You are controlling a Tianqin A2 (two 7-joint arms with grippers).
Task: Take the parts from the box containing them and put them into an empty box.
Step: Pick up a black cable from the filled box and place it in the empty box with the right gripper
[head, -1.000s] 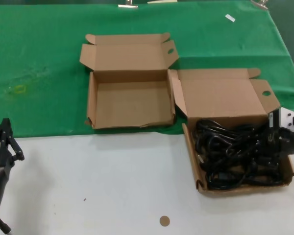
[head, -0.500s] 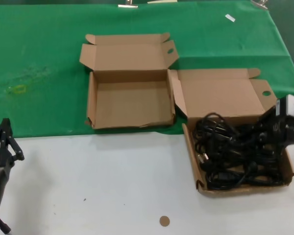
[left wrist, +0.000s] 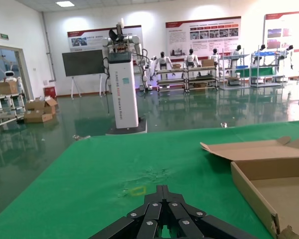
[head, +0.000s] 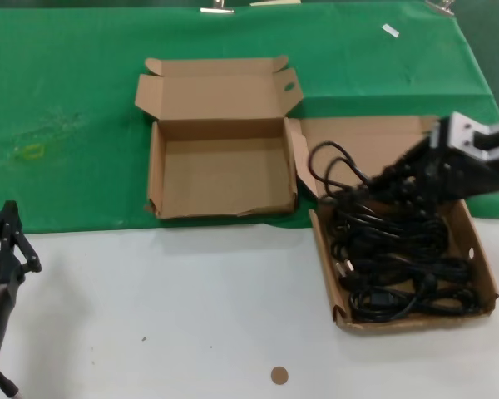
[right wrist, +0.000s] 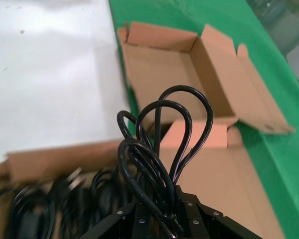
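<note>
The box containing the parts sits at the right, full of coiled black power cords. My right gripper is over the back of this box, shut on one cord, whose loops stick out towards the empty box at centre left. In the right wrist view the held cord's loops rise from the gripper, with the empty box beyond and the other cords below. My left gripper is parked at the near left, shut and empty; it also shows in the left wrist view.
A green cloth covers the far half of the table and the near half is white. A small brown disc lies near the front edge. The empty box's wall shows beside the left gripper.
My right gripper has risen out of the full box and moved left and back, lifting one coiled cord clear of the pile. The left arm has not moved.
</note>
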